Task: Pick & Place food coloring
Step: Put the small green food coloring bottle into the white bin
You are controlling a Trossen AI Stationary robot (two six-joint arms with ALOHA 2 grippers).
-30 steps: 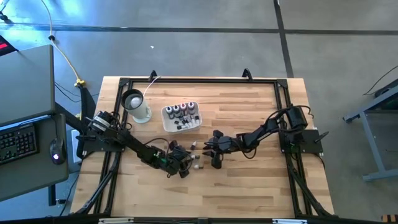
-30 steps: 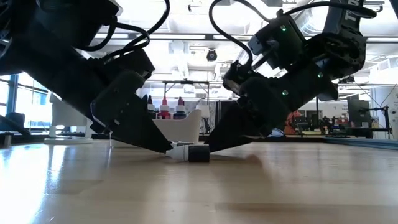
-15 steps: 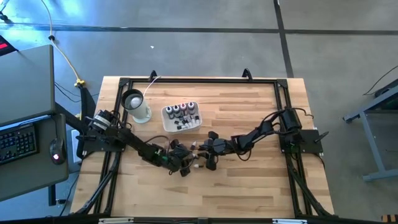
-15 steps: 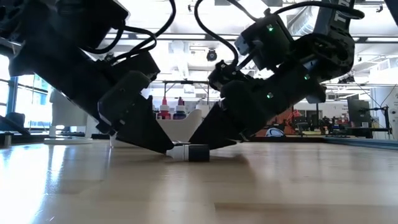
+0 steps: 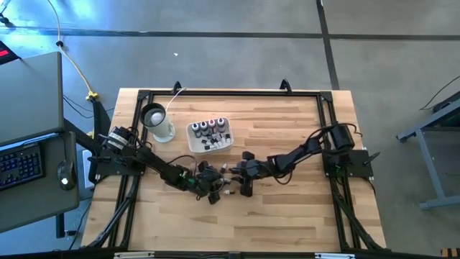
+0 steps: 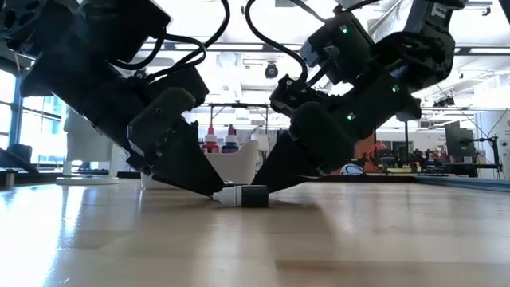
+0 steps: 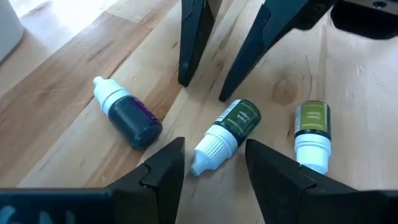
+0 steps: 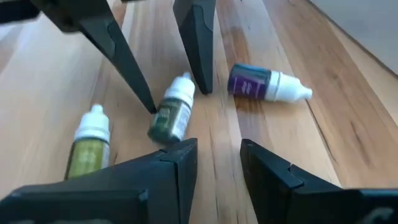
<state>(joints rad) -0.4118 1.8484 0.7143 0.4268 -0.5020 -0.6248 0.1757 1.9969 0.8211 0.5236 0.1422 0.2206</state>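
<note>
Three food coloring bottles lie on their sides on the wooden table between my grippers: a dark purple one [image 7: 129, 116], a dark green one [image 7: 229, 129] and an olive one [image 7: 311, 132], each with a white cap. My left gripper [image 7: 211, 168] is open and slants down, its fingers on either side of the dark green bottle's cap end. My right gripper [image 8: 217, 165] is open too and faces it from the opposite side, with its fingertips just beyond the same bottle [image 8: 171, 113]. The low view shows both grippers' tips down at the table beside a lying bottle [image 6: 243, 195].
A white square tray [image 5: 194, 144] with several upright bottles stands toward the far edge, just behind the grippers. A white cup with a dark round top [image 5: 157, 121] stands to its left. The near half of the table is bare wood.
My right gripper has edged toward the table's left, closer to the lying bottles and the left gripper, and has tipped a little. The bottles have stayed where they were.
</note>
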